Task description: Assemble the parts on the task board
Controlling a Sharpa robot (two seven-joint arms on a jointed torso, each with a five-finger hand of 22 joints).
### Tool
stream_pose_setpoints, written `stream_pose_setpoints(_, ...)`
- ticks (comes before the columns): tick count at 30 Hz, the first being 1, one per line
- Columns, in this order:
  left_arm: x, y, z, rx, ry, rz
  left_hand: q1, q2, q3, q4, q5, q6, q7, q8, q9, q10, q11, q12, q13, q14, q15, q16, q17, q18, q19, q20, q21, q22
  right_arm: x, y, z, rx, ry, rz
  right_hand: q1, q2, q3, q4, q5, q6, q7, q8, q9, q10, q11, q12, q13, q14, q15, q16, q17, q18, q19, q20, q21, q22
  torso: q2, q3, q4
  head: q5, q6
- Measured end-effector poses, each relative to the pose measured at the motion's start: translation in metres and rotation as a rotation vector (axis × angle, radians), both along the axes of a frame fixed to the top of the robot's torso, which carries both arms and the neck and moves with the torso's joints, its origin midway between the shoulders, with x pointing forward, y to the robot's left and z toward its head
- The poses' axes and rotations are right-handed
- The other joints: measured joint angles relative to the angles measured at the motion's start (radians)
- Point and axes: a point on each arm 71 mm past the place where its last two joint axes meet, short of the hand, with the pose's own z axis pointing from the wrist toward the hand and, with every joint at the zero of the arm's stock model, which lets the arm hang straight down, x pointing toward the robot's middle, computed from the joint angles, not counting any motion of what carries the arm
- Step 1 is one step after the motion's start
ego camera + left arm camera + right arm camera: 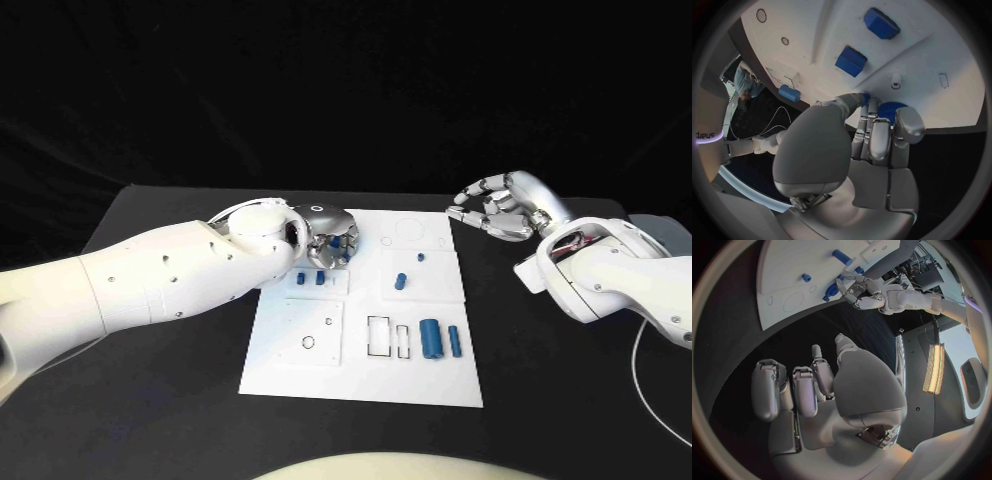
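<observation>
The white task board (361,372) lies in the middle of the black table. My left hand (329,240) hovers over its far left corner and grips a blue ridged round part (891,111) between its curled fingers. Two small blue blocks (310,280) sit just in front of that hand; the left wrist view shows them too (851,61). A blue peg (400,283) stands near the board's middle. A thick blue cylinder (431,338) and a slimmer one (454,341) lie at the near right. My right hand (498,210) hangs off the board's far right corner, fingers apart, holding nothing.
Two narrow rectangular slots (389,336) open beside the thick cylinder, and a small oval hole (309,342) sits on the near left plate. A round outline (411,232) marks the far right plate. Bare black table (159,400) surrounds the board.
</observation>
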Motion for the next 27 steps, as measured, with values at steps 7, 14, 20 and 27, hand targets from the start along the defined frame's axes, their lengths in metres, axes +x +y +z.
stream_pose_setpoints(7, 0.0001, -0.0002, 0.0004, 0.0, -0.003, -0.002, 0.002, 0.002, 0.037, -0.024, 0.0, 0.034, 0.005, -0.016, -0.009, 0.054, 0.005, -0.065, -0.027, 0.0, 0.0, 0.0, -0.006, 0.0, 0.001, -0.001, 0.007, 0.009, 0.0, 0.0001, 0.0, 0.0, 0.0, 0.0, 0.0, 0.0, 0.0, 0.0, 0.0, 0.0, 0.0, 0.0, 0.0, 0.0, 0.0, 0.0, 0.0, 0.0, 0.0, 0.0, 0.001, 0.0, 0.0, 0.0, 0.0, 0.0, 0.0, 0.0, 0.0, -0.001, 0.001)
stream_pose_setpoints(14, -0.0005, 0.0, -0.0002, -0.008, -0.011, -0.004, -0.01, 0.003, 0.047, -0.034, 0.0, 0.046, 0.007, -0.023, -0.014, 0.081, 0.006, -0.109, -0.04, 0.0, 0.0, 0.004, -0.008, 0.0, 0.001, -0.001, 0.013, 0.015, 0.0, 0.0002, 0.0, 0.0, 0.0, 0.001, 0.0, 0.0, 0.0, 0.0, 0.0, 0.0, 0.0, 0.004, 0.0, 0.0, 0.0, 0.0, 0.0, 0.0, 0.0, 0.0, 0.001, 0.0, 0.0, 0.0, 0.0, 0.0, 0.0, -0.0003, 0.0008, -0.001, 0.004)
stream_pose_setpoints(20, -0.0034, 0.0027, -0.0009, -0.024, -0.017, -0.006, -0.02, 0.001, 0.047, -0.034, 0.0, 0.046, 0.007, -0.029, -0.014, 0.087, 0.007, -0.121, -0.044, 0.0, 0.0, 0.004, -0.009, 0.0, 0.001, -0.001, 0.013, 0.017, 0.0003, -0.0002, -0.0001, -0.001, 0.0, 0.0, 0.0, 0.0, 0.0, 0.0, 0.0, 0.0, 0.0, 0.004, 0.0, 0.0, 0.0, 0.0, 0.0, 0.0, 0.0, 0.0, 0.001, 0.0, 0.0, 0.0, 0.0, 0.0, 0.0, -0.0007, 0.0012, -0.001, 0.007)
stream_pose_setpoints(27, -0.0082, 0.007, 0.0064, -0.061, -0.031, -0.007, -0.025, -0.004, 0.047, -0.034, 0.0, 0.053, 0.007, -0.032, -0.015, 0.093, 0.008, -0.132, -0.044, 0.004, 0.004, 0.004, -0.01, 0.0, 0.001, -0.001, 0.013, 0.017, 0.0008, -0.001, -0.0002, -0.002, 0.0, -0.003, 0.0, 0.0, 0.0, 0.0, 0.0, 0.0, 0.0, 0.004, 0.0, 0.0, 0.0, 0.0, 0.0, 0.0, 0.0, 0.0, 0.001, 0.0, 0.0, 0.0, 0.0, 0.0, -0.001, -0.001, 0.0008, -0.002, 0.011)
